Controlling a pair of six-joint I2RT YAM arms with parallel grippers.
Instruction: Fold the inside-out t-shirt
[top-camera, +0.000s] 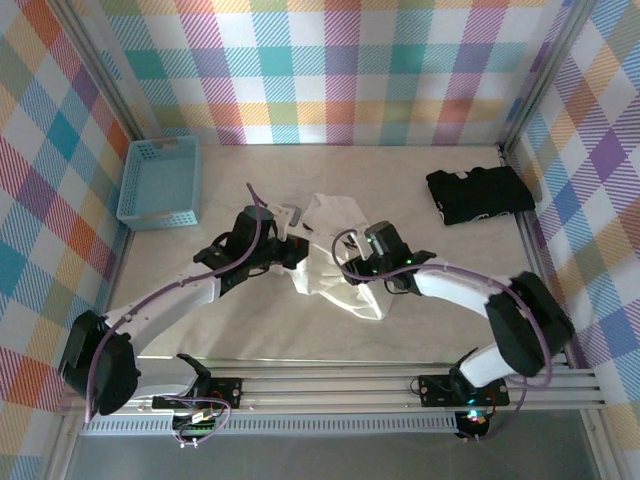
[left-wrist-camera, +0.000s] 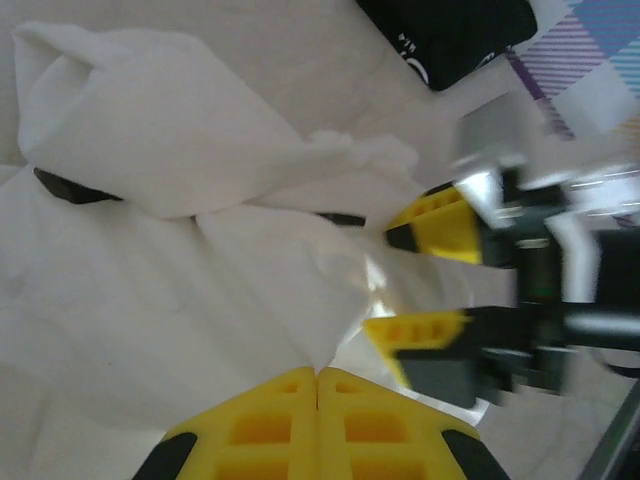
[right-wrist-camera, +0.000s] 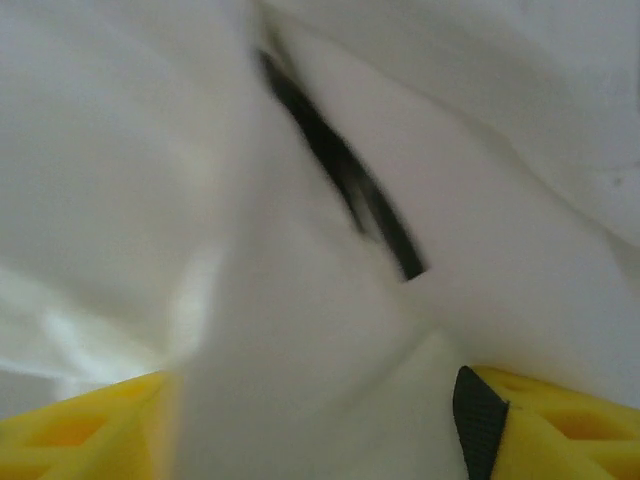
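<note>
Mid-table, the crumpled t-shirt is flanked: the left gripper, shut at its 9 o'clock edge, seemingly anchors it, while the right gripper at 3 o'clock gapes around a fold, holding nothing.

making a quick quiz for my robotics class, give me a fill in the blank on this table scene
The basket at the far left is ___. The folded garment at the far right is ___. The right gripper stands ___ beside the white t-shirt. The left gripper is ___ on the t-shirt's edge.
Missing words: blue; black; open; shut.
</note>
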